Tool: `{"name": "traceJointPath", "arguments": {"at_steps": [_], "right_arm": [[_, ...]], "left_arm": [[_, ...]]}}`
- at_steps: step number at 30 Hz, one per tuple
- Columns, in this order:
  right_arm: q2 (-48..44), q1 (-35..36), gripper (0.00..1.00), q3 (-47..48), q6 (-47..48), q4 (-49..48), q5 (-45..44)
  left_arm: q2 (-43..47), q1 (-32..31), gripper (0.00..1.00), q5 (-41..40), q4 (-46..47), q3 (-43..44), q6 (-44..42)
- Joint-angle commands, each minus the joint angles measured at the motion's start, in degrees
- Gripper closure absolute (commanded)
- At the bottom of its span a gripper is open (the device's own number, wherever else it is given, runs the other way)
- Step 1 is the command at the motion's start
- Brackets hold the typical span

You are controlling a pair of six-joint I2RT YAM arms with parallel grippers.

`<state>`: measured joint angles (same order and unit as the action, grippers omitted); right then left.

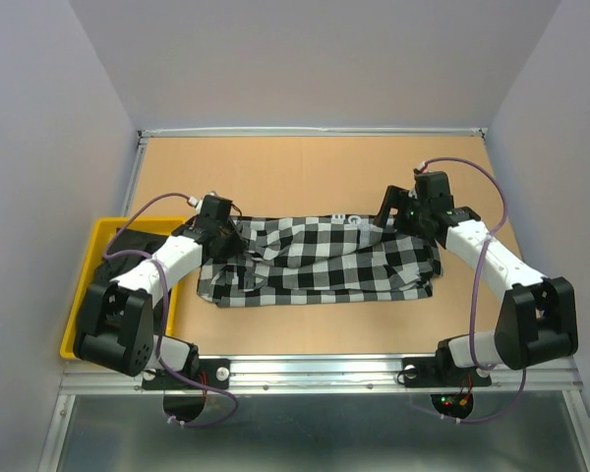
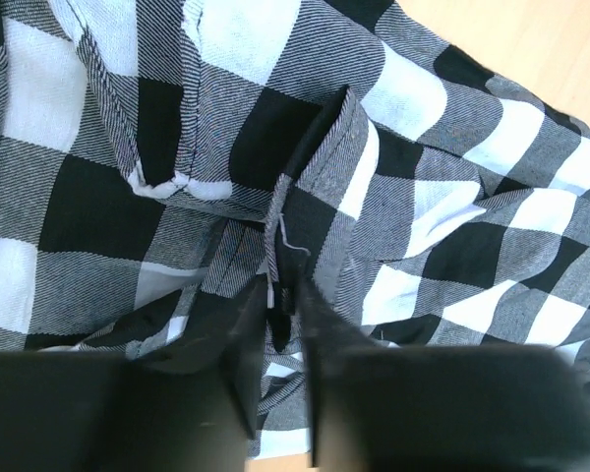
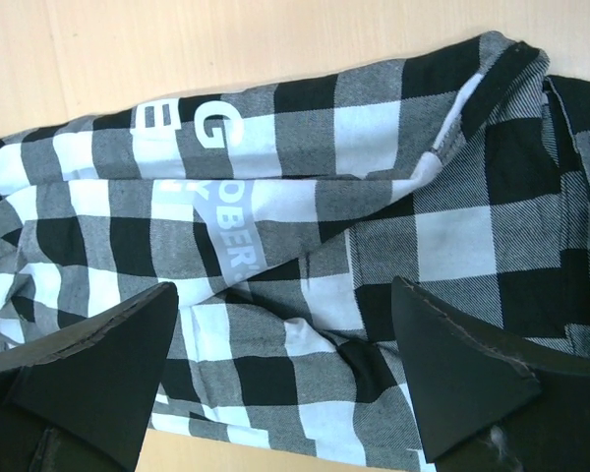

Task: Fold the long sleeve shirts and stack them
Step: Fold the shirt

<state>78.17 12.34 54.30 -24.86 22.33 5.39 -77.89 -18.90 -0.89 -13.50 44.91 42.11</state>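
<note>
As it gapes, right end effector [image 3: 283, 287] overhangs shirt [image 3: 305, 128].

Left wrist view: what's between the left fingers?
A raised fold of the check shirt, in the narrow gap between the left fingers; seen only in that view.

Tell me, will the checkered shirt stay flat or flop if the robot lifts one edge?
Probably flop: the checkered shirt lies in soft wrinkles and folds, so it would likely droop from wherever held. Pushed, it might bunch up rather than slide whole.
</note>
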Motion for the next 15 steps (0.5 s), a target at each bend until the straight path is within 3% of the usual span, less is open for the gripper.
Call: {"name": "traceJointPath", "arguments": {"at_steps": [1, 2, 6, 10, 15], "right_arm": [[0.49, -0.47, 0.07, 5.11, -0.27, -1.76, 2.25], [0.75, -0.47, 0.07, 5.28, -0.54, -1.85, 3.82], [1.63, -0.56, 0.09, 5.38, -1.24, -4.38, 8.92], [2.33, -0.39, 0.11, 4.32, -3.61, -10.1, 15.78], [5.75, 3.2, 0.1, 4.05, -9.05, -20.2, 21.51]], "left_arm": [[2.56, 0.09, 0.54, -1.22, -1.0, 2.1, -1.41], [3.7, 0.09, 0.4, -2.36, -1.96, 2.64, -1.76], [5.72, 0.09, 0.23, -5.18, -4.25, 6.24, -3.69], [6.69, -0.09, 0.22, -4.92, -4.0, 9.49, -5.28], [3.63, -1.75, 0.33, 0.53, 2.94, 11.42, -6.25]]}}
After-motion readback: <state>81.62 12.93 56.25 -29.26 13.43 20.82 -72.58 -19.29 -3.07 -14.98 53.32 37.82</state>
